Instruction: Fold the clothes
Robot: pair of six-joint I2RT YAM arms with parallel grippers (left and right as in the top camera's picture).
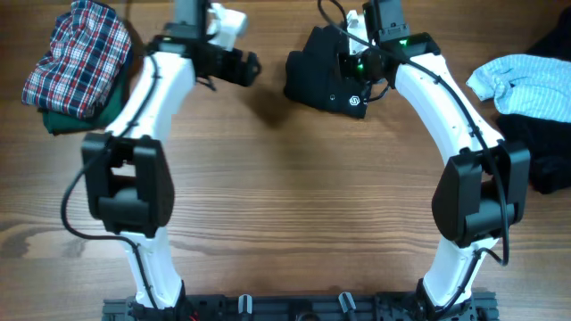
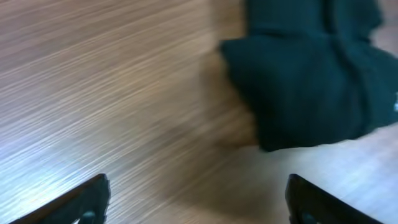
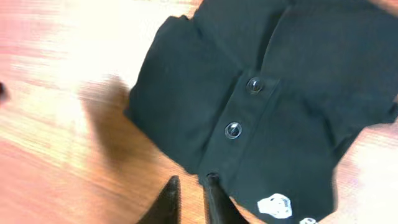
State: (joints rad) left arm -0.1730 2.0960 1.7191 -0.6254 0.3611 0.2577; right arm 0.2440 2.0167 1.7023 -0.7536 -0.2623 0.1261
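A folded black polo shirt (image 1: 323, 78) with three buttons and a white logo lies at the back middle of the table. It also shows in the left wrist view (image 2: 305, 81) and in the right wrist view (image 3: 273, 106). My left gripper (image 1: 252, 67) is open and empty just left of the shirt, its fingers wide apart over bare wood (image 2: 198, 183). My right gripper (image 1: 361, 73) hovers over the shirt's right part. Its fingers (image 3: 189, 182) are close together, at the shirt's near edge, with wood showing between the tips and no cloth held.
A red plaid shirt (image 1: 78, 55) lies folded on a dark green garment (image 1: 61, 120) at the back left. A crumpled light blue shirt (image 1: 522, 82) and a black garment (image 1: 549, 152) lie at the right edge.
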